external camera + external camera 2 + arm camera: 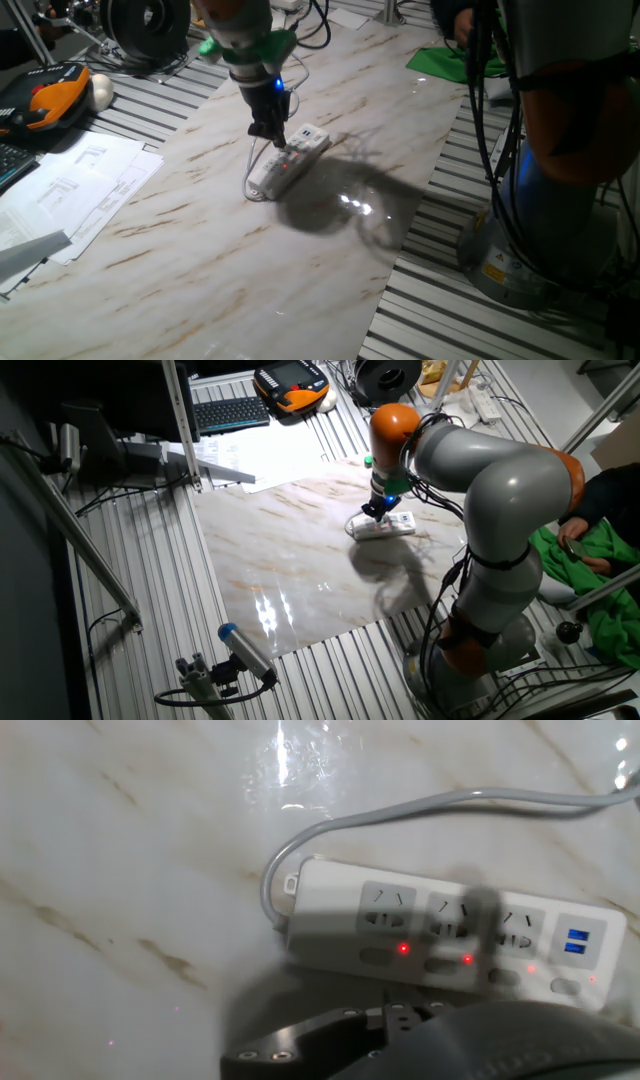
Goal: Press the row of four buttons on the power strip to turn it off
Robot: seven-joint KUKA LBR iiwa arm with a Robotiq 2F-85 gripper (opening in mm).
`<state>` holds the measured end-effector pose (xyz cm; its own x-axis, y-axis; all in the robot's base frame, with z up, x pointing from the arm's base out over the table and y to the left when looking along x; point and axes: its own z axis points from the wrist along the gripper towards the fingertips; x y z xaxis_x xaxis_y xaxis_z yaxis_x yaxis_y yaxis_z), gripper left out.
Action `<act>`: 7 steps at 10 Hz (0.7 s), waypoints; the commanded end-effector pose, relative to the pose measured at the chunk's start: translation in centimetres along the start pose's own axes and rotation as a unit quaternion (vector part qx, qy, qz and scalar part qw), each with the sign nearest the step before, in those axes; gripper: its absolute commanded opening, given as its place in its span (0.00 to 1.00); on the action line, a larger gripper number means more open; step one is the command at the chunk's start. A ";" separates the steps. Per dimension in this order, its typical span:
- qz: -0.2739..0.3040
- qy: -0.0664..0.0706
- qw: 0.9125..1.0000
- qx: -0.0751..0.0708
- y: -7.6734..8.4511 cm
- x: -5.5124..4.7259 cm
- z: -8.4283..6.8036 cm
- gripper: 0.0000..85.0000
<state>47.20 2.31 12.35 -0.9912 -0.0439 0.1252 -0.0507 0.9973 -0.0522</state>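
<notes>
Dark jaws fill the bottom of the hand view; they are shut. Just past them, the power strip (450, 935) lies on the worktop (200, 230), maybe with its buttons (466, 966) nearest the jaws.

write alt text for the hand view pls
A white power strip lies on a marble-patterned table, red lights glowing beside its buttons. Its grey cord loops away; the dark tool fills the bottom edge.
</notes>
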 end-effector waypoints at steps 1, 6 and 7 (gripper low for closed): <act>0.001 -0.002 1.000 0.000 0.0 0.0 0.3 0.00; 0.005 -0.002 1.000 -0.001 0.1 -0.2 0.9 0.00; 0.006 -0.002 1.000 -0.001 0.1 -0.2 0.9 0.00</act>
<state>47.30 2.34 11.46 -0.9923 -0.0318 0.1194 -0.0381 0.9979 -0.0514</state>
